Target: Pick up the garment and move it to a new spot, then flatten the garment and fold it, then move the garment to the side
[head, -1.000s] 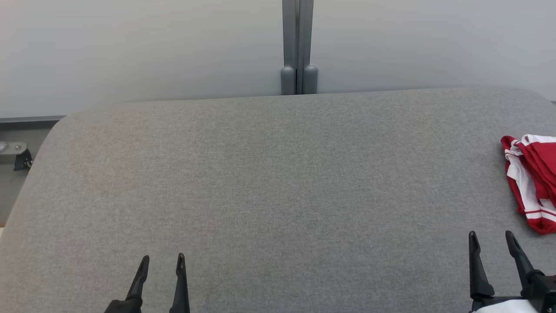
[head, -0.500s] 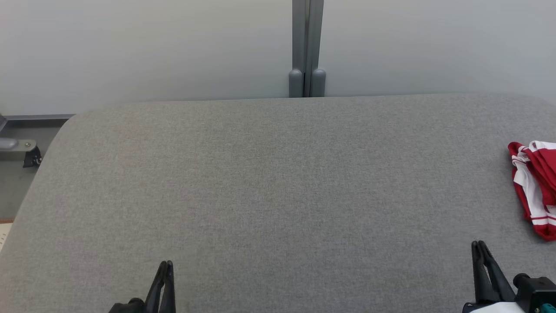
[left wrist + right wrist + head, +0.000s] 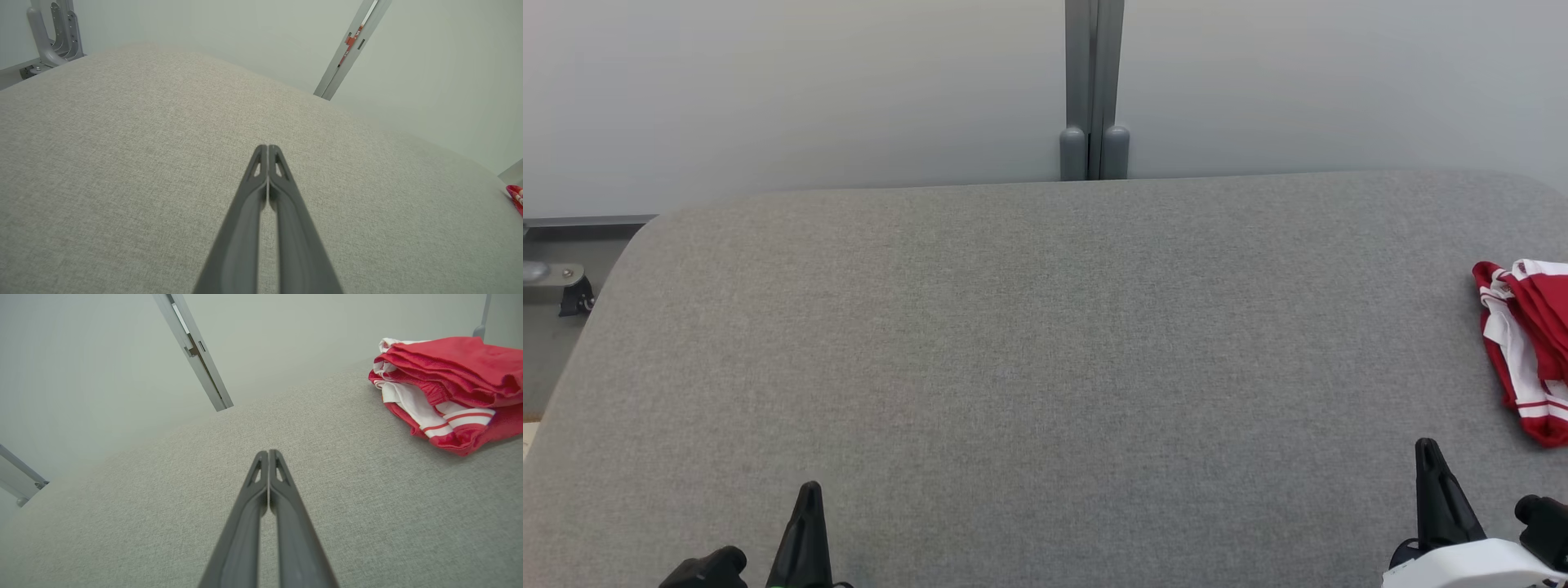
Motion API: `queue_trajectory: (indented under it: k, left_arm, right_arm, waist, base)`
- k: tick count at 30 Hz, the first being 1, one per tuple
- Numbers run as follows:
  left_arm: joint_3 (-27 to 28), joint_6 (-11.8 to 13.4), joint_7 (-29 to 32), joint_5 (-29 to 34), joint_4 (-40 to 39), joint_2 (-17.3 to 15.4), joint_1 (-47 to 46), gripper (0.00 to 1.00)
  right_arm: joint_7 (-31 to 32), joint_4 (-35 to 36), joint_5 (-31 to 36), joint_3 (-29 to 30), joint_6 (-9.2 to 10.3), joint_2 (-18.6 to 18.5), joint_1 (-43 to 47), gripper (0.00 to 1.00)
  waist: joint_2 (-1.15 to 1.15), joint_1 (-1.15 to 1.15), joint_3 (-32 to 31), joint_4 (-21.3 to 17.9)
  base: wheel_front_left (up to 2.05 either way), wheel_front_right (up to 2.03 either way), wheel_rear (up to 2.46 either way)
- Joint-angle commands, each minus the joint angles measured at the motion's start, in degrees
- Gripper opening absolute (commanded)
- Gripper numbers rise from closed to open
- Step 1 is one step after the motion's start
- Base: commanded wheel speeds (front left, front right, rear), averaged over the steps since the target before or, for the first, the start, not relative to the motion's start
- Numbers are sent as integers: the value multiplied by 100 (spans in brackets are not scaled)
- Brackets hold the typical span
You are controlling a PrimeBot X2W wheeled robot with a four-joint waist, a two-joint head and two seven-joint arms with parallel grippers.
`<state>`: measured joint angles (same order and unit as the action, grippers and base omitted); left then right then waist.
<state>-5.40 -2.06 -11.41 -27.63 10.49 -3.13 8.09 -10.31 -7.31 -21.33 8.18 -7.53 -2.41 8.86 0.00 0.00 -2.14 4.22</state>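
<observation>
A folded red and white garment (image 3: 1529, 347) lies at the right edge of the grey table (image 3: 1045, 343), partly cut off in the head view. From the right wrist it shows as a neat stack (image 3: 453, 384) up and to the right of my right gripper (image 3: 268, 452), well apart from it. That gripper (image 3: 1427, 447) is shut and empty near the front right. At the front left, my left gripper (image 3: 809, 488) is shut too, its tips (image 3: 267, 147) pressed together over bare fabric. A red sliver of garment (image 3: 515, 196) shows at the left wrist view's far right.
A pale wall with a grey vertical post (image 3: 1094, 90) stands behind the table. A metal bracket (image 3: 560, 286) sits off the table's left edge, over lower floor.
Both grippers went from open to shut over the last second. The head camera shifted slightly; the garment stays put.
</observation>
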Motion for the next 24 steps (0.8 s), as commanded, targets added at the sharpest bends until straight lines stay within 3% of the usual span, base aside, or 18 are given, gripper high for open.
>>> queue_trajectory:
  k: [1, 24]
  left_arm:
    - [56, -43, 48, -266, -50, -59, -202, 0]
    - [292, -206, 489, -2264, 76, -123, -597, 0]
  right_arm:
    - [50, 46, -277, -9, 0, -36, -169, 0]
    - [544, -162, -2368, -64, 2, -44, -587, 0]
  waist:
    - [0, 0, 4, -6]
    - [0, 0, 52, -94]
  base:
    - [0, 0, 0]
    - [0, 0, 0]
